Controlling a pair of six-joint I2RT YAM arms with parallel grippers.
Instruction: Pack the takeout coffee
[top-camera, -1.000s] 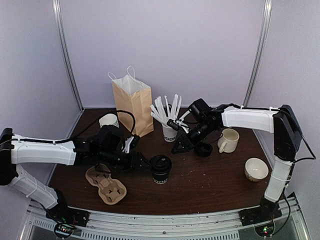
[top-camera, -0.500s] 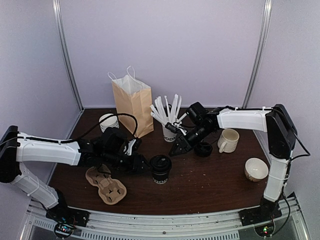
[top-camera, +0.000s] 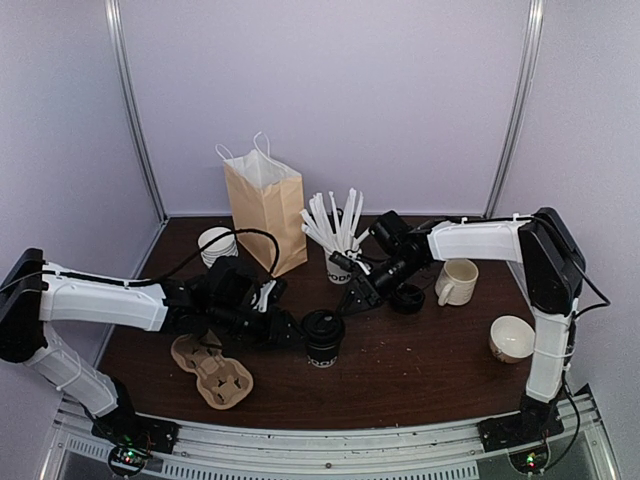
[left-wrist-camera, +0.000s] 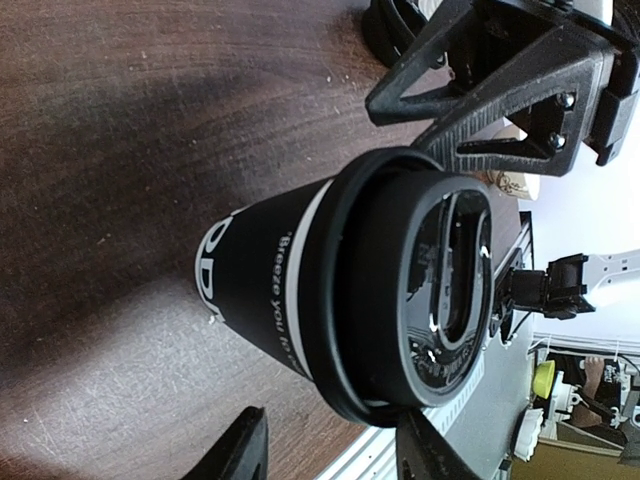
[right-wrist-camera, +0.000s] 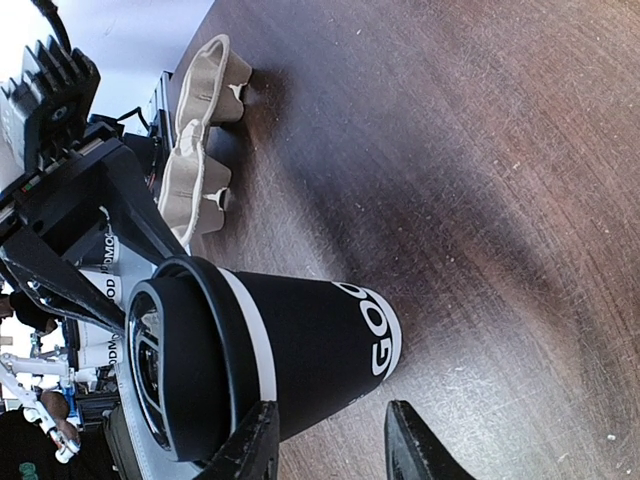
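Note:
The takeout coffee (top-camera: 322, 338) is a black cup with white lettering and a black lid, standing upright at the table's middle. It fills the left wrist view (left-wrist-camera: 350, 300) and the right wrist view (right-wrist-camera: 260, 350). My left gripper (top-camera: 289, 330) is open just left of the cup, and its fingers (left-wrist-camera: 245, 450) stand apart short of the cup's side. My right gripper (top-camera: 358, 298) is open just behind and right of the cup, with its fingers (right-wrist-camera: 412, 445) spread beside the cup's lid. Neither gripper holds anything.
A brown paper bag (top-camera: 265, 205) stands open at the back. A pulp cup carrier (top-camera: 210, 368) lies front left. A stack of white-rimmed cups (top-camera: 215, 243), a cup of white sticks (top-camera: 340, 262), a loose black lid (top-camera: 407, 298), a mug (top-camera: 457, 281) and a bowl (top-camera: 512, 338) stand around.
My right gripper has moved left and forward toward the coffee cup. My left gripper has barely moved. The cup has not moved.

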